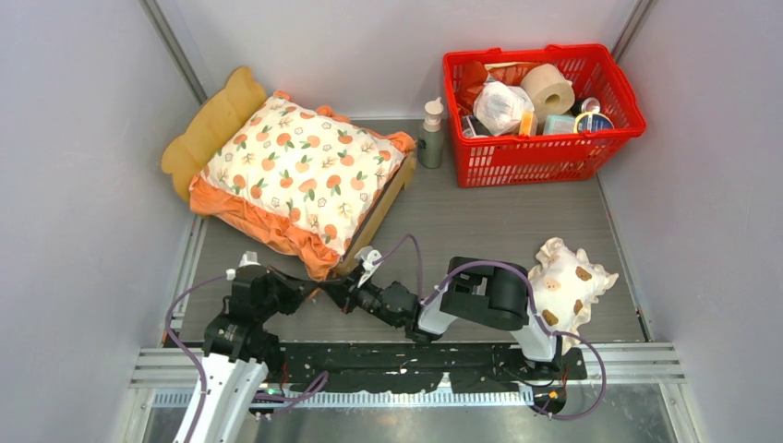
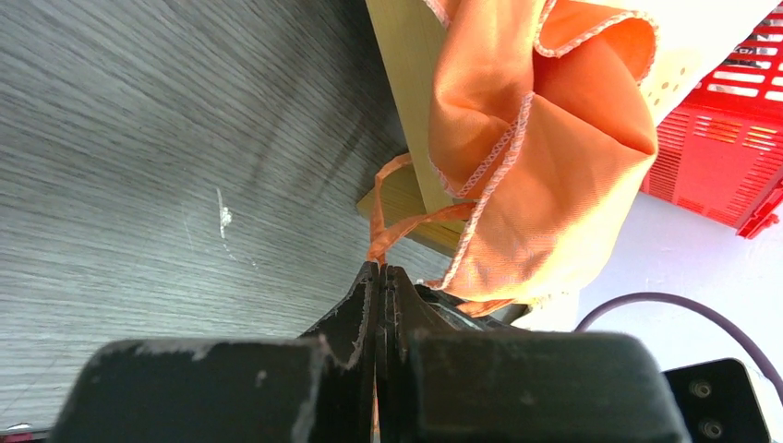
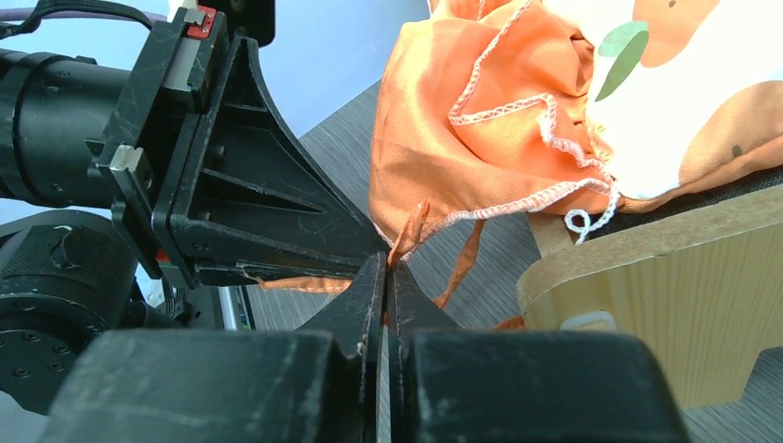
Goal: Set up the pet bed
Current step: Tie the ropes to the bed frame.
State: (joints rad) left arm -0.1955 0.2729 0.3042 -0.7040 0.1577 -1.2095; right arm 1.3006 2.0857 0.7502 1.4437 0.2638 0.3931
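The pet bed [image 1: 220,118], a light-wood frame with a wavy headboard, stands at the back left. The cream orange-print cushion [image 1: 305,171] lies on it, its orange ruffle hanging over the near corner. My left gripper [image 1: 314,292] and right gripper [image 1: 343,293] meet tip to tip at that corner. In the left wrist view the left gripper [image 2: 379,269] is shut on a thin orange tie ribbon [image 2: 395,228] beside the wooden frame [image 2: 403,83]. In the right wrist view the right gripper [image 3: 387,268] is shut on an orange tie ribbon [image 3: 413,226] below the ruffle [image 3: 443,157], next to the frame's wooden end [image 3: 646,295].
A small cream frilled pillow with brown spots [image 1: 568,281] lies at the near right by the right arm. A red basket [image 1: 540,152] with several items stands at the back right, a grey bottle [image 1: 431,136] just left of it. Grey walls close both sides.
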